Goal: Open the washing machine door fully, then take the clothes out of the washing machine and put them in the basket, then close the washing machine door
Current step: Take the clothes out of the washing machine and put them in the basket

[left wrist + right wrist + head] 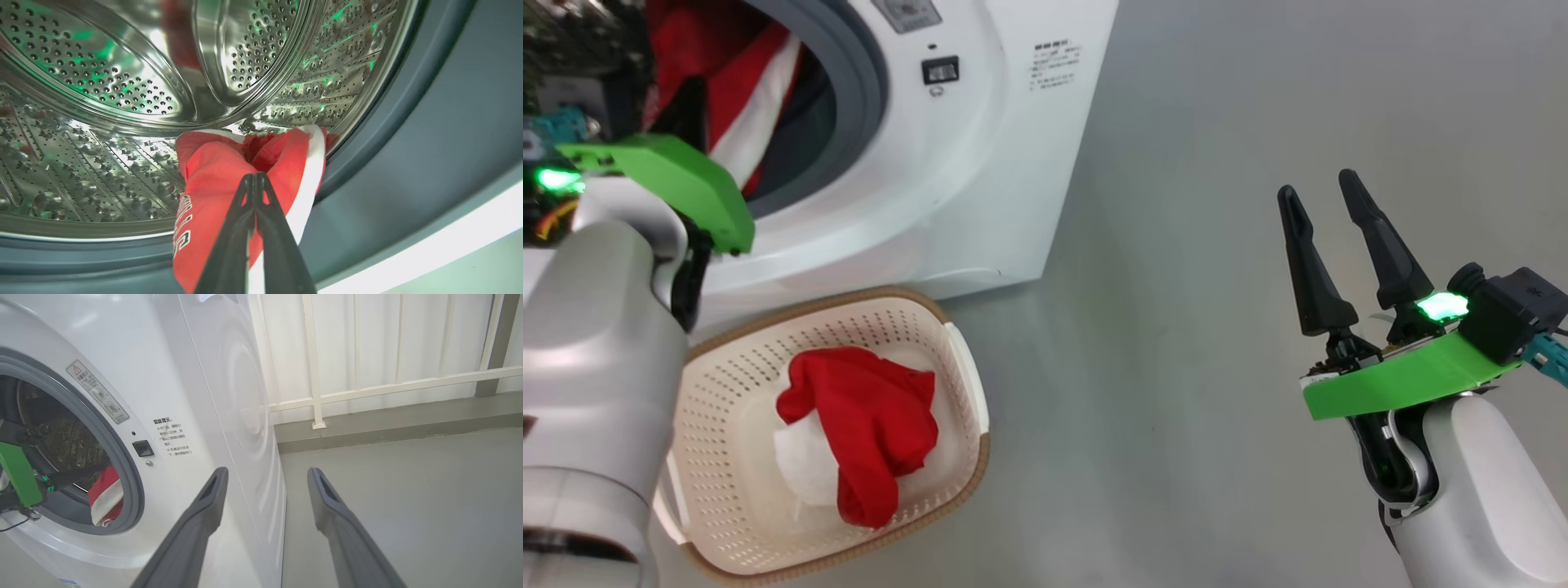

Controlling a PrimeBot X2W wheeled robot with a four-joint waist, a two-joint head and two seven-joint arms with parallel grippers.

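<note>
Left pincer [254,176] tight on clothes [212,163] inside drum [102,163]

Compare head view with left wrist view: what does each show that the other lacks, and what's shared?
Head view adds: the basket with a red garment lying in it, and the right gripper, open and holding nothing. Left wrist view adds: the perforated drum interior and the left gripper shut on a red jersey. Shared: that jersey at the machine's opening, and the grey gasket around it.

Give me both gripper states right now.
Left gripper: shut on the red jersey inside the washing machine.
Right gripper: open, holding nothing.
</note>
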